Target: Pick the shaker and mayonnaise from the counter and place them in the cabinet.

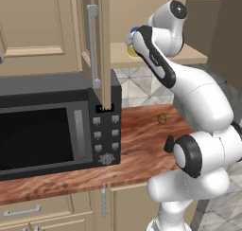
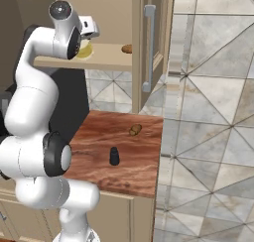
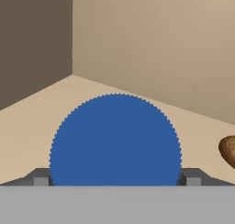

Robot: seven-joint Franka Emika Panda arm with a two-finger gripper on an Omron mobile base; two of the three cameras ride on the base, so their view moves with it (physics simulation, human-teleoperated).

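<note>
The mayonnaise (image 3: 114, 140) stands upright on the cabinet (image 1: 156, 59) shelf, its blue lid directly between the spread fingers (image 3: 40, 178), which flank it without pinching. The shaker (image 2: 114, 156) stands far below on the table (image 2: 134, 156), likely next.

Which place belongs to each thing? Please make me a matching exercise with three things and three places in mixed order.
Things:
1. shaker
2. mayonnaise
3. microwave

Places:
a. on the cabinet shelf, between the gripper's fingers
b. on the counter, near its front edge
c. on the counter, under the closed wall cabinet door

Pairs: 1-b, 2-a, 3-c
</note>
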